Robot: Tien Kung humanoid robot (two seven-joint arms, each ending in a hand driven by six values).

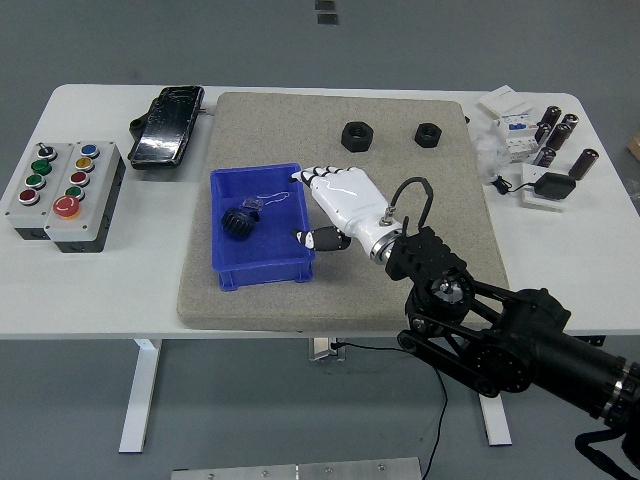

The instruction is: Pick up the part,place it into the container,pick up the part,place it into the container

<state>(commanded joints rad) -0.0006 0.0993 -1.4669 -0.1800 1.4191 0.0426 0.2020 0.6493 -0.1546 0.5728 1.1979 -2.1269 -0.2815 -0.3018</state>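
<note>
Right hand empty beside the bin, next parts up and to its right

The right hand point(335, 200) hangs with fingers loosely spread at the blue container point(262, 226), where a black gear point(237, 221) lies; two black nuts point(357, 135) wait beyond it on the surface's grey mat point(440, 200), toward the far edge.

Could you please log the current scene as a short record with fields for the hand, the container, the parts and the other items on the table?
right hand: white, at the container's right rim, fingers relaxed, holding nothing
left hand: not in view
container: blue bin on the grey mat
gear: black, lying inside the container
nuts: two black ones on the mat's far side, left nut, right nut
button box: left end of the white table
</note>
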